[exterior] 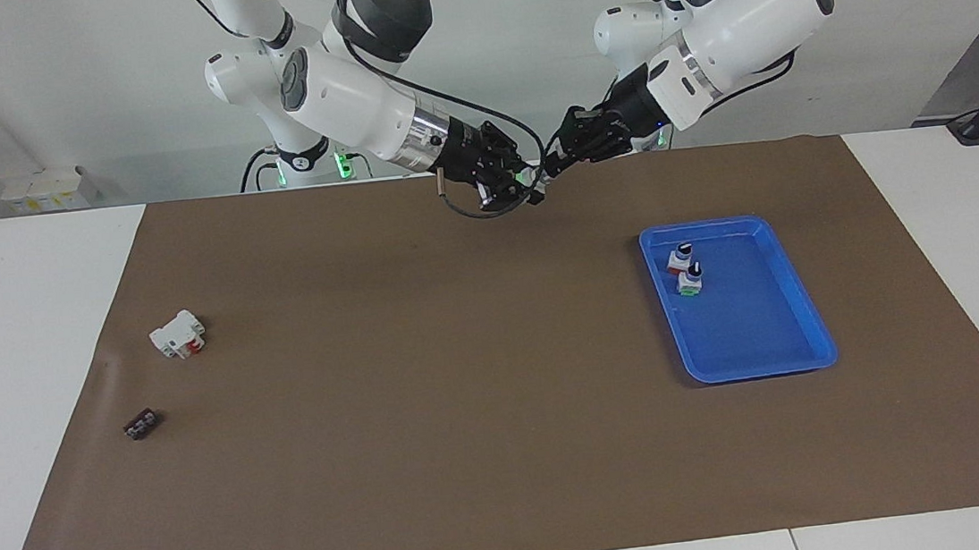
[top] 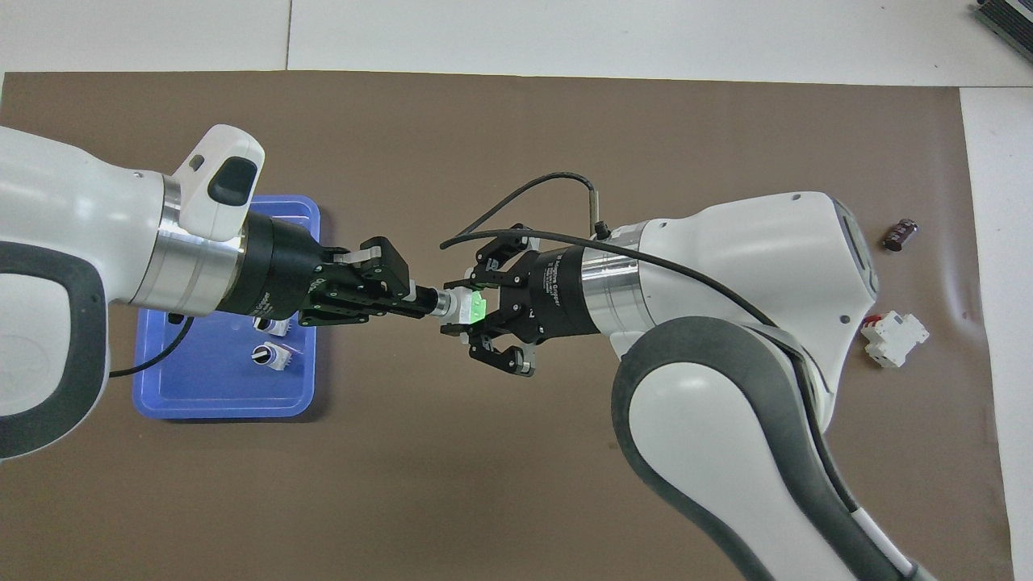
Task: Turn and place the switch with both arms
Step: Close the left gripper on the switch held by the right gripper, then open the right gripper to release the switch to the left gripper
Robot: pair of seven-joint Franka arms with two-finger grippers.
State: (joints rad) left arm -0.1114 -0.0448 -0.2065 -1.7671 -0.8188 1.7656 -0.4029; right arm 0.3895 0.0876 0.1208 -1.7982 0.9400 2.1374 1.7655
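switch (top: 460,307): small white-grey body, glossy green base, black knob
left hand (top: 426,302): clamped on knob
right hand (top: 470,311): clamped on body

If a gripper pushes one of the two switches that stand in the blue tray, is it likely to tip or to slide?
The switches stand upright on small bases with knobs on top, so a push high up would probably tip them. They look like rigid plastic and likely light. The blue tray looks smooth, so a low push may slide them.
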